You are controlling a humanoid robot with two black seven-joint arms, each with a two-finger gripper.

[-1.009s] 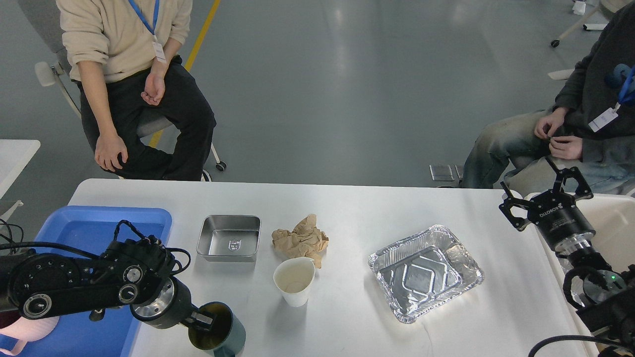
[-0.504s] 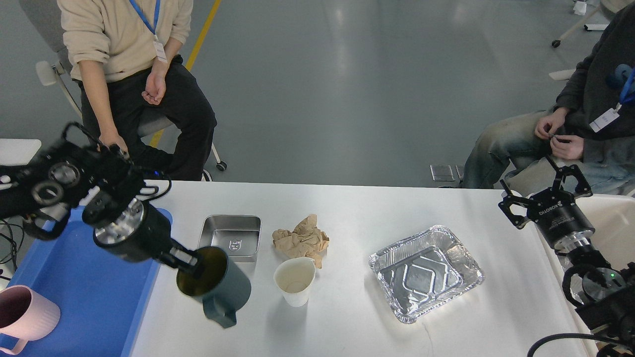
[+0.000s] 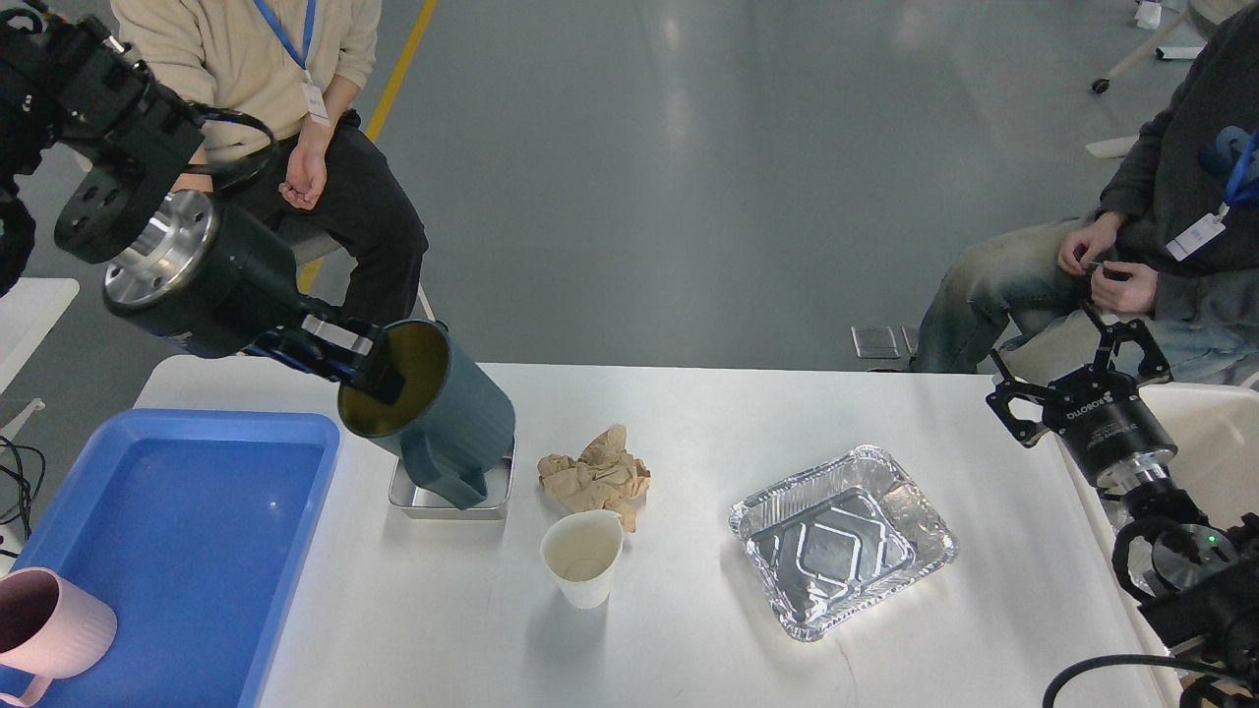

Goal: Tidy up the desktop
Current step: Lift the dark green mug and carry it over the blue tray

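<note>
The white desktop (image 3: 689, 629) carries a crumpled brown paper (image 3: 595, 477), a white paper cup (image 3: 582, 556), a crinkled foil tray (image 3: 841, 541) and a small steel tray (image 3: 408, 499). My left gripper (image 3: 369, 372) is shut on the rim of a dark teal mug (image 3: 452, 413). It holds the mug tilted in the air, handle down, over the steel tray and hiding most of it. My right gripper (image 3: 1052, 359) hangs open and empty past the desktop's right end.
A blue plastic tray (image 3: 177, 551) lies on the left end, with a pink mug (image 3: 49, 624) at its near corner. Two seated people are beyond the far edge, one left and one right. A white bin (image 3: 1220, 442) stands at the right.
My left arm has lifted the teal mug from near the front edge, up and away, to above the steel tray. The pink mug has come into clearer sight. The right gripper has barely moved.
</note>
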